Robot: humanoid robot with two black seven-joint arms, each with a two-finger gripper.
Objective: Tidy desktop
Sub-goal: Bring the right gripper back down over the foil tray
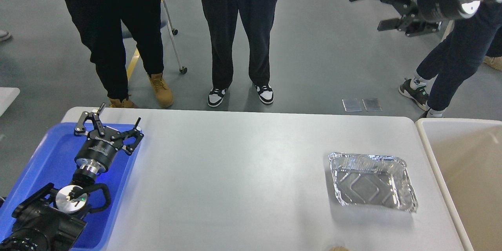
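Note:
The white desktop (235, 172) fills the lower part of the head view. An empty, crumpled foil container (371, 182) lies on it at the right. My left gripper (117, 115) hovers over the far end of the blue tray (43, 157) at the left, fingers spread open and empty. My right gripper (370, 10) is raised high at the top right, above the floor beyond the table, open and empty, far above the foil container.
A beige bin with a white rim (462, 172) stands against the table's right edge. Three people stand on the floor beyond the far edge. A small brown thing (338, 248) peeks in at the bottom edge.

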